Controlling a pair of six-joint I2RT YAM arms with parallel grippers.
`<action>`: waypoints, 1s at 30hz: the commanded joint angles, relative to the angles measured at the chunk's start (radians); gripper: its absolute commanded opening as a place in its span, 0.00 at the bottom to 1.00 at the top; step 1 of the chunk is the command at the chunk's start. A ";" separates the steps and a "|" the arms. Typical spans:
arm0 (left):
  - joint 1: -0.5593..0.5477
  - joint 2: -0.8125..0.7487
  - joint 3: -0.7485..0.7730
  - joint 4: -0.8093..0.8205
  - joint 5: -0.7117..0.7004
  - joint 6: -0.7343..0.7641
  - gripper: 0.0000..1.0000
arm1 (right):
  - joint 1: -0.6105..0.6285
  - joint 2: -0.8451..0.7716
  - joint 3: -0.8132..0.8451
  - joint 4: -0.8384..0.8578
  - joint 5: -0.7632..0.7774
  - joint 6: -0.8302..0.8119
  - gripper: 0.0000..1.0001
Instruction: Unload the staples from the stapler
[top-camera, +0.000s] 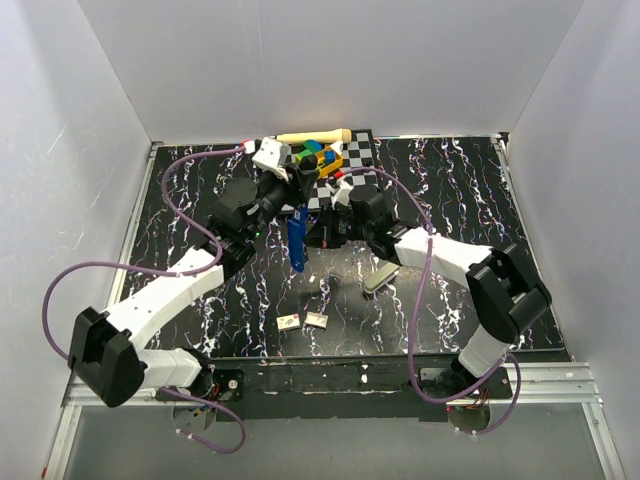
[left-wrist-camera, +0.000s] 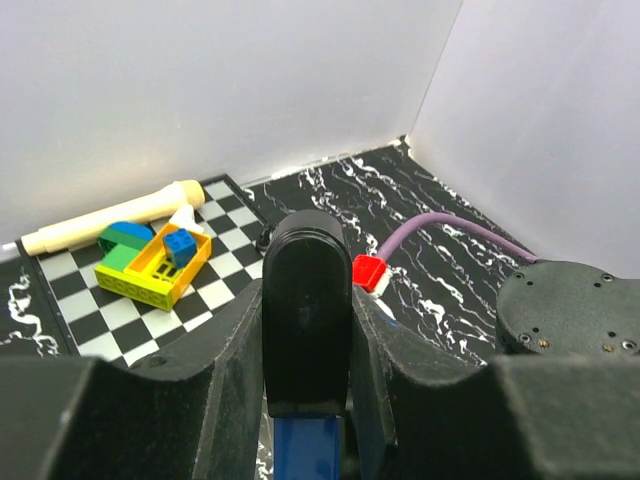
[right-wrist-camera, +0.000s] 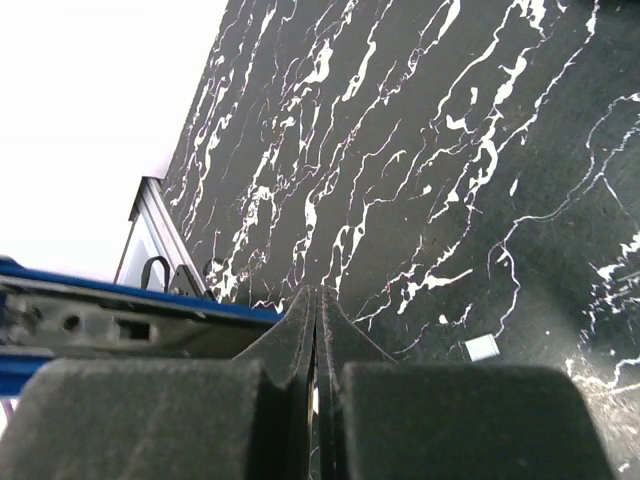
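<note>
The blue stapler (top-camera: 297, 245) hangs upright above the table's middle. My left gripper (top-camera: 283, 205) is shut on its upper part. In the left wrist view the black end (left-wrist-camera: 305, 320) sits clamped between the two fingers, with the blue body (left-wrist-camera: 305, 450) below. My right gripper (top-camera: 322, 228) is just right of the stapler, jaws pressed together with nothing between them. In the right wrist view the stapler's blue edge and silvery inner part (right-wrist-camera: 120, 320) lie to the left of the shut right gripper (right-wrist-camera: 317, 292). The staples are hidden.
A checkered board (top-camera: 352, 150) at the back carries coloured toy blocks (top-camera: 315, 160) and a beige cylinder (top-camera: 313, 136). The red piece near it is the cable connector on my right arm. A grey oblong item (top-camera: 378, 280) and two small pale pieces (top-camera: 290, 321) (top-camera: 317, 319) lie on the marbled table.
</note>
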 joint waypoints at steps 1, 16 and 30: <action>0.001 -0.151 0.017 0.010 -0.030 0.041 0.00 | -0.017 -0.107 -0.017 -0.051 0.045 -0.054 0.01; 0.001 -0.338 0.005 -0.112 -0.115 0.108 0.00 | -0.050 -0.305 -0.021 -0.273 0.133 -0.174 0.01; 0.001 -0.409 -0.021 -0.124 -0.134 0.026 0.00 | 0.071 -0.201 -0.029 -0.078 -0.007 0.030 0.01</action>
